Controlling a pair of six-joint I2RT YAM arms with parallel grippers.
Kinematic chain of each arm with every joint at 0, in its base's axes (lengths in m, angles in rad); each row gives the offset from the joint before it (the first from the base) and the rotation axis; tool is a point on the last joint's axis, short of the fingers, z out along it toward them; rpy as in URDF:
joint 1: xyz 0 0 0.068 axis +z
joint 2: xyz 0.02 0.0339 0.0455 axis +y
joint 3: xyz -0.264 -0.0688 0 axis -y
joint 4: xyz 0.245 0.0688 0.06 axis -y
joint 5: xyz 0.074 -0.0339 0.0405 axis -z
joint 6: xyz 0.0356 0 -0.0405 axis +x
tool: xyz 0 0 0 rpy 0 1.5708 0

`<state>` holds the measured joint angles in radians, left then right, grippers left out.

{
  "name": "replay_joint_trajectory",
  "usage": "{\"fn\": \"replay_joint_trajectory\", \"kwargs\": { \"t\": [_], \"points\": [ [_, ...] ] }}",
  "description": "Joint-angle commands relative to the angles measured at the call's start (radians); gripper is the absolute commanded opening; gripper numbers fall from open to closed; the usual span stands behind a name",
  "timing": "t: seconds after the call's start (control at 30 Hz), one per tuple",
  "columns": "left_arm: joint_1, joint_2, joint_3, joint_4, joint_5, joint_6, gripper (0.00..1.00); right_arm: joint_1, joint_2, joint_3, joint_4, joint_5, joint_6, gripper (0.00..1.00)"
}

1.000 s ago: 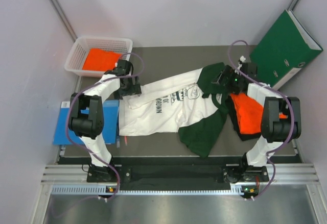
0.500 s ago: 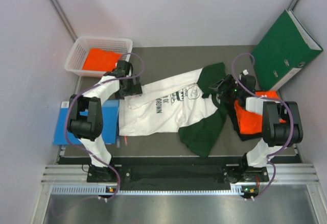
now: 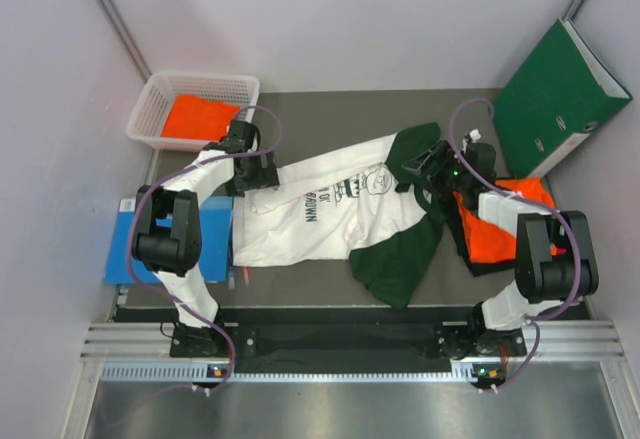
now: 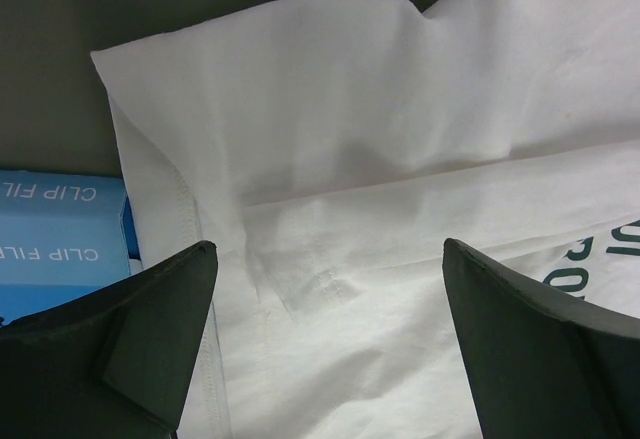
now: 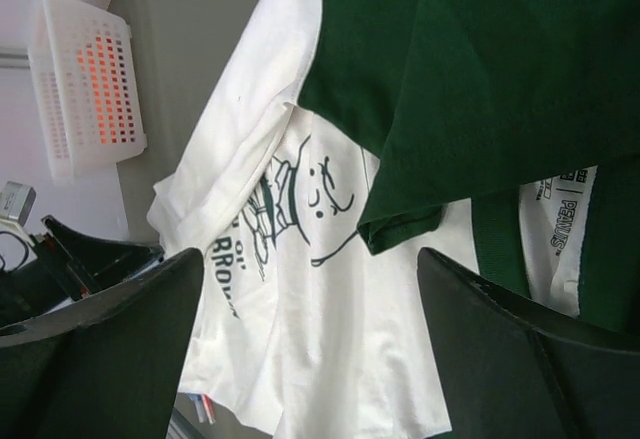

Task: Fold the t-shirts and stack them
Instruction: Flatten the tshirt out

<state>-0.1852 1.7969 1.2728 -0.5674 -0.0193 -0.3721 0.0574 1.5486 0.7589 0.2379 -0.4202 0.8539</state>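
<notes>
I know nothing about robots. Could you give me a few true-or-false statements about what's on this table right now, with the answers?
1. The white t-shirt lies spread out on the table between the two arms. True.
2. The white basket is empty. False: an orange shirt lies in it.
3. The left gripper and the right gripper both stand open over the cloth, holding nothing. True.
4. The green binder lies flat in the middle of the table. False: it is propped at the far right, by the wall, clear of the white t-shirt.
</notes>
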Motion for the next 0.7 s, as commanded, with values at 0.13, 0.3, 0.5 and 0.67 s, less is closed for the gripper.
{"fn": "replay_joint_trajectory", "kwargs": {
  "t": [0.13, 0.3, 0.5, 0.67],
  "points": [
    [0.0, -0.044, -0.013, 0.04, -0.004, -0.007, 0.99, 0.022, 0.085, 0.0, 0.064, 0.003, 0.036, 0.85],
    [0.0, -0.044, -0.009, 0.034, -0.013, -0.004, 0.99, 0.028, 0.143, 0.002, 0.112, 0.001, 0.059, 0.85],
    [0.0, -0.045, -0.009, 0.027, -0.025, 0.002, 0.99, 0.032, 0.214, 0.017, 0.175, 0.014, 0.071, 0.81],
    [0.0, -0.036, -0.003, 0.017, -0.042, 0.009, 0.99, 0.042, 0.22, 0.045, 0.181, 0.037, 0.074, 0.78]
  ]
}}
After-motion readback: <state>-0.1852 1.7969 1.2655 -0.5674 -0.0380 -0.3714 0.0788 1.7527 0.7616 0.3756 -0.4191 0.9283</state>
